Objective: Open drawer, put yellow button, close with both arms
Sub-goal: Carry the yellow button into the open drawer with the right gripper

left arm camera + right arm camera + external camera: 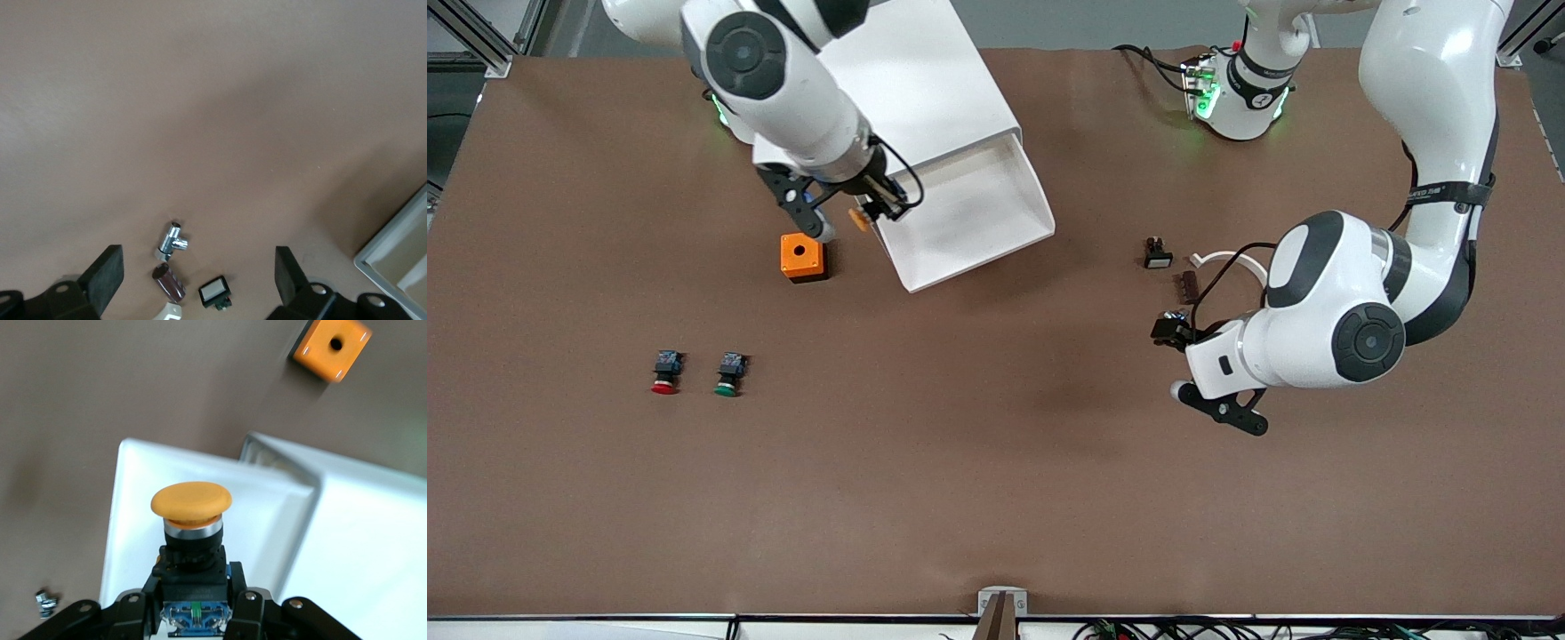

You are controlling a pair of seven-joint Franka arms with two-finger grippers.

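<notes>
The uppermost shallow white tray drawer (969,209) stands pulled out of the large white box cabinet (911,80), and its tray is bare inside. The right gripper (845,212) hangs over the drawer's edge, its fingers clamped on the black-and-blue body of the yellow-capped pushbutton (191,520). An orange cube with a hole (802,257) sits just beside the drawer. The left gripper (193,277) waits with fingers spread wide and empty, over small parts, among them a chrome fitting (173,241).
</notes>
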